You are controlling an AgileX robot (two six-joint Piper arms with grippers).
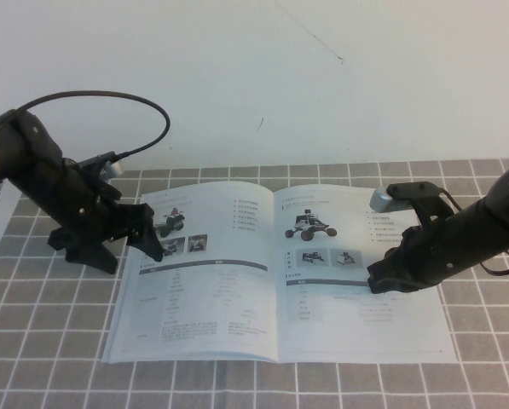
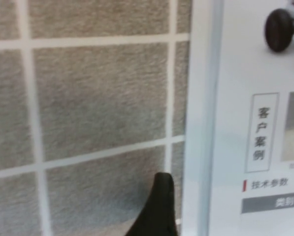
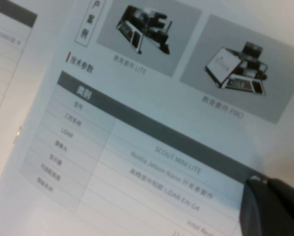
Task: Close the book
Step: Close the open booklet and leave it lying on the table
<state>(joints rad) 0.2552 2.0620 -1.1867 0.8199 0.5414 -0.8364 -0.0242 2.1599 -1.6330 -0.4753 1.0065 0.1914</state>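
The book (image 1: 271,264) lies open and flat on the checked cloth, both printed pages facing up. My left gripper (image 1: 152,239) is down at the book's left edge, open. In the left wrist view one dark fingertip (image 2: 159,206) rests over the cloth just outside the page edge (image 2: 201,123), and the other finger is out of view. My right gripper (image 1: 378,281) is low over the right page, beside the printed table. The right wrist view shows its dark tip (image 3: 272,206) touching or just above the page (image 3: 137,128).
A grey tablecloth (image 1: 58,341) with white grid lines covers the table. A white wall (image 1: 322,77) stands behind it. The left arm's cable (image 1: 143,106) loops above the far left of the cloth.
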